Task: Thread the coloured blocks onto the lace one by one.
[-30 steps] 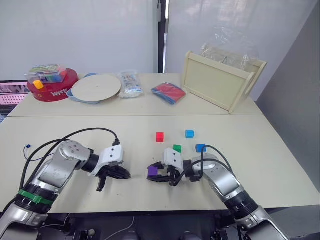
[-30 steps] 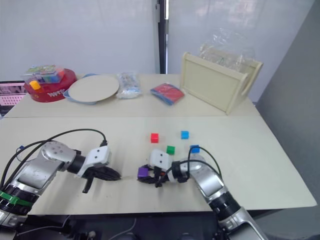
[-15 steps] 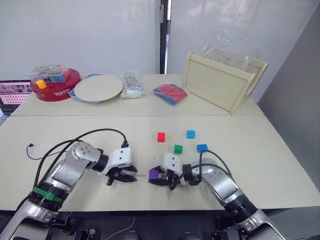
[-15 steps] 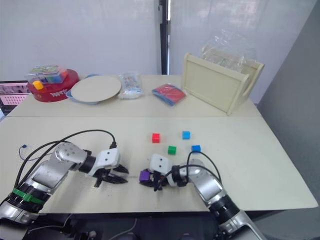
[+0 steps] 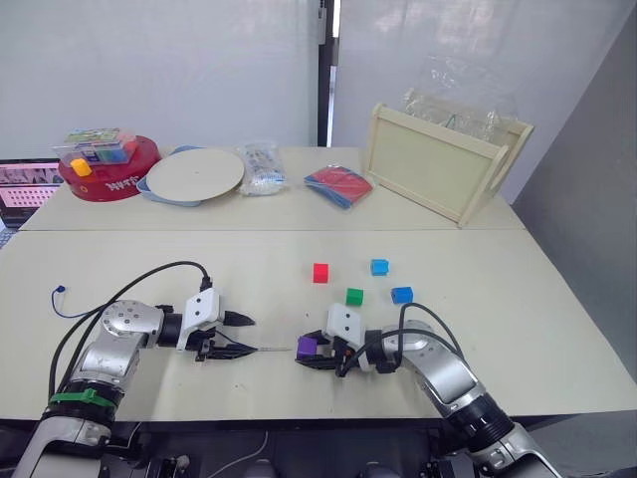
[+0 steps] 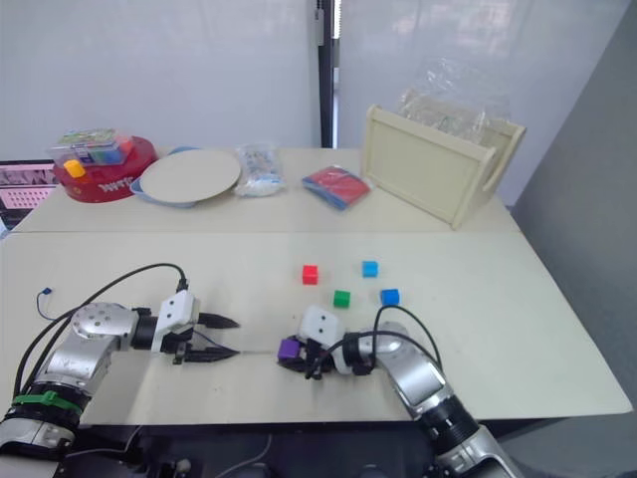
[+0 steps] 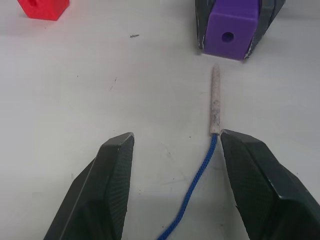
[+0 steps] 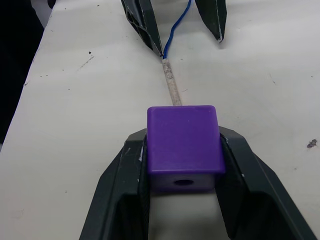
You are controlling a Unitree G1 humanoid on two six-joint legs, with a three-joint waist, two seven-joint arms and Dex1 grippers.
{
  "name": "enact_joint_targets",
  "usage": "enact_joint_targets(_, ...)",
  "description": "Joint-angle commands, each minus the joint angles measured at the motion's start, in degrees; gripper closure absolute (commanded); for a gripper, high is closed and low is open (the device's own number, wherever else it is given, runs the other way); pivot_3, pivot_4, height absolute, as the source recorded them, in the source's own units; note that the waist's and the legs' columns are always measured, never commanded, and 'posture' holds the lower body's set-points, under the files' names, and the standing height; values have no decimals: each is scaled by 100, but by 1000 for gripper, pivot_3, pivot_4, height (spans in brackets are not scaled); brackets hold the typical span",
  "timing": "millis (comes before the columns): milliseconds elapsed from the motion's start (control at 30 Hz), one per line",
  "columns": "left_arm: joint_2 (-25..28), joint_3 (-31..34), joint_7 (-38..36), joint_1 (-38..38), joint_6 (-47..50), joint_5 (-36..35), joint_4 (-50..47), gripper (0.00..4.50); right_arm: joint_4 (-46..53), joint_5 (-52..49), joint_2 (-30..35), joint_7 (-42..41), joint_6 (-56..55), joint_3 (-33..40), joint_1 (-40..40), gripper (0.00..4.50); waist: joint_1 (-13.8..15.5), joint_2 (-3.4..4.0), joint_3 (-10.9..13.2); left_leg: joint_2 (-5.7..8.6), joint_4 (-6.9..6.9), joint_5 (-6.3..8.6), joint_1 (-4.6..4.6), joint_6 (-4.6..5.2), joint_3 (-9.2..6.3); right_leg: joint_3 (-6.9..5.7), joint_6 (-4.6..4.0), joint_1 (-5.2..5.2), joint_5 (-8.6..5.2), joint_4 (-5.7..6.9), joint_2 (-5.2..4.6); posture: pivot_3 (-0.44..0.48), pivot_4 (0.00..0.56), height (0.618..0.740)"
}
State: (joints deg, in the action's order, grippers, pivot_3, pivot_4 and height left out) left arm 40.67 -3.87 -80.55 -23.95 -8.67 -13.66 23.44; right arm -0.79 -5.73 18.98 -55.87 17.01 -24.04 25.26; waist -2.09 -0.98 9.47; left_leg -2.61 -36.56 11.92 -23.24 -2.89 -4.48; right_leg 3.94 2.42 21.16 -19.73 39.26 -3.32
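At the far left of the desk (image 5: 119, 254), the knotted end of the lace (image 7: 200, 172) is seen, probably, as a small blue speck near the desk edge. The left claw (image 5: 242, 336) is held low over the desk with its two black fingers spread apart and nothing held between them. The lace lies on the desk within that gap, close by one finger (image 7: 252, 175), and its pale stiff tip (image 7: 215, 102) points at the purple block (image 8: 184, 140), just short of the hole in the block's face. The purple block is clamped between the fingers of the right claw (image 5: 309, 351), which rests near the front of the desk. Behind the right claw, not far from it, a red block (image 5: 319, 273), a green block (image 5: 354, 297) and two blue blocks (image 5: 378, 267) (image 5: 401, 295) are set loose on the desk.
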Motion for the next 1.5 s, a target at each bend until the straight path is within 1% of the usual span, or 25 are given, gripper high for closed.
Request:
enact_joint_targets(33, -76, 101, -35, 84, 20, -188, -91, 1607, 196, -41, 62, 101, 82, 143, -89, 3318, -3, 0, 0, 0, 0, 0, 0, 0, 0, 0, 0, 0, 0, 0, 0, 0, 150, 740)
enact_joint_targets(167, -81, -84, -142, 236, 1, -36, -244, 1607, 267, -69, 105, 146, 146, 181, -132, 3318, -11, 0, 0, 0, 0, 0, 1, 0, 0, 1, 0, 0, 0, 1, 0, 0, 150, 740)
enact_joint_targets(467, 0, -532, 79, 340, 14, 602, -245, 1607, 456, -131, 94, 211, 308, 219, -157, 3318, 7, 1, -1, 2, 0, 0, 6, 0, 0, 1, 0, -6, 0, -1, -1, 0, 150, 740)
enact_joint_targets(500, 28, -576, 46, 352, 35, 633, -234, 2148, 470, -135, 89, 218, 320, 223, -155, 3318, 7, 2, -1, 2, 0, 0, 7, 0, 0, 1, 0, -7, 0, -1, -1, 0, 150, 740)
enact_joint_targets(533, 53, -610, 8, 363, 87, 637, -234, 2381, 475, -137, 87, 222, 329, 226, -151, 3318, 9, 4, -2, 2, 0, 0, 10, 0, 0, 1, 0, -10, 0, -1, -1, 0, 150, 740)
enact_joint_targets(733, 112, -724, -155, 382, 342, 551, -290, 4310, 441, -139, 87, 224, 312, 244, -134, 3318, -18, 4, -3, 1, 1, 0, 21, 0, 0, 1, 0, -18, 0, 0, 0, 0, 150, 740)
enact_joint_targets(767, 113, -730, -162, 374, 366, 549, -287, 4470, 434, -141, 90, 217, 302, 246, -136, 3318, -26, 5, -3, 1, 2, 1, 20, 1, 0, 1, 0, -17, 0, 0, 0, 0, 150, 740)
enact_joint_targets(900, 71, -696, -135, 300, 443, 506, -260, 4470, 448, -178, 119, 110, 248, 234, -157, 3318, -31, 6, -3, 1, 6, 0, 22, 1, 1, 2, 0, -17, 0, -2, 0, 0, 150, 740)
enact_joint_targets(1067, 74, -596, -286, 71, 605, 320, -331, 4470, 415, -177, 105, 4, 178, 215, -152, 3318, -29, 6, -3, 1, 6, 0, 20, 1, 1, 1, 1, -16, 0, -2, 0, 0, 150, 740)
enact_joint_targets(1167, 200, -544, -429, -149, 815, 240, -625, 4470, 381, -159, 115, -109, 98, 151, -139, 3318, -22, 4, -2, 2, 5, 0, 15, 1, 1, 1, 1, -14, 0, -4, 0, 0, 150, 740)
enact_joint_targets(1333, 606, -803, -730, -176, 1431, 350, -1270, 4470, 374, -157, 100, -331, -33, 64, -136, 3318, -49, 4, -1, 1, 8, 0, 2, 1, 1, 1, 0, 0, 0, -5, 1, 0, 150, 740)
enact_joint_targets(1433, 644, -837, -717, -120, 1570, 315, -1475, 4470, 346, -160, 75, -387, -67, 49, -122, 3318, -48, 3, -1, -1, 14, 0, 3, 1, 0, 1, 0, 2, 0, -6, 2, 0, 150, 740)
enact_joint_targets(1500, 574, -785, -596, -87, 1759, 213, -1622, 4470, 313, -157, 80, -449, -102, 32, -99, 3318, -44, 3, 0, -1, 13, 0, 2, 0, 0, 1, 0, 1, 0, -7, 2, 0, 150, 740)
